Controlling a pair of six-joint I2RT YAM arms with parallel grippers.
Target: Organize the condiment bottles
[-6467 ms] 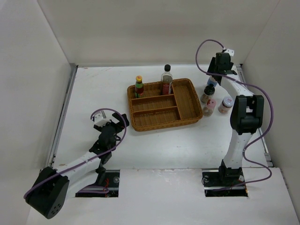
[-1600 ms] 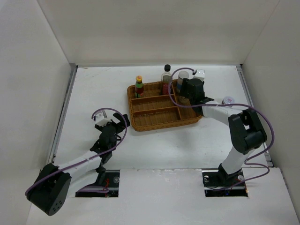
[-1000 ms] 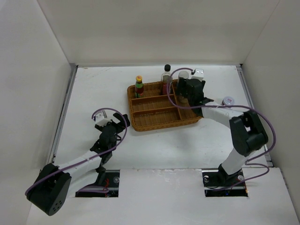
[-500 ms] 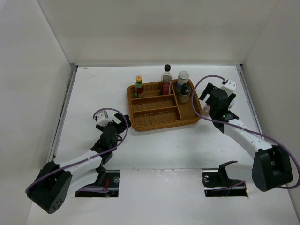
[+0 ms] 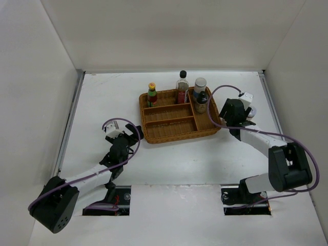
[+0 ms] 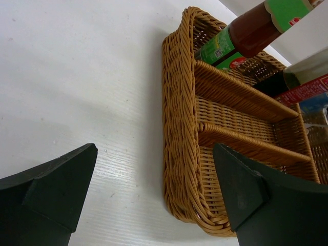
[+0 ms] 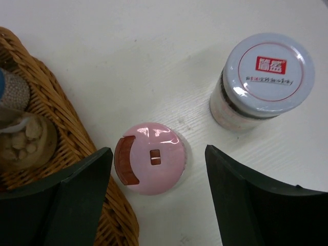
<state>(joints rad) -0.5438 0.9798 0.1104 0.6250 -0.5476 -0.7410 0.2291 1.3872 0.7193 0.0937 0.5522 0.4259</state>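
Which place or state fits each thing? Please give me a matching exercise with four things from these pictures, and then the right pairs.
Column one:
1. red sauce bottle
2. pink-capped jar
3. grey-lidded jar
4. left gripper

Column two:
A. on the table, farther from the wicker tray than the other loose jar
B. in the tray's far-left compartment
C. open, holding nothing, facing the tray's left wall
D. on the table right beside the tray, below the right gripper

Pairs: 1-B, 2-D, 3-A, 4-C.
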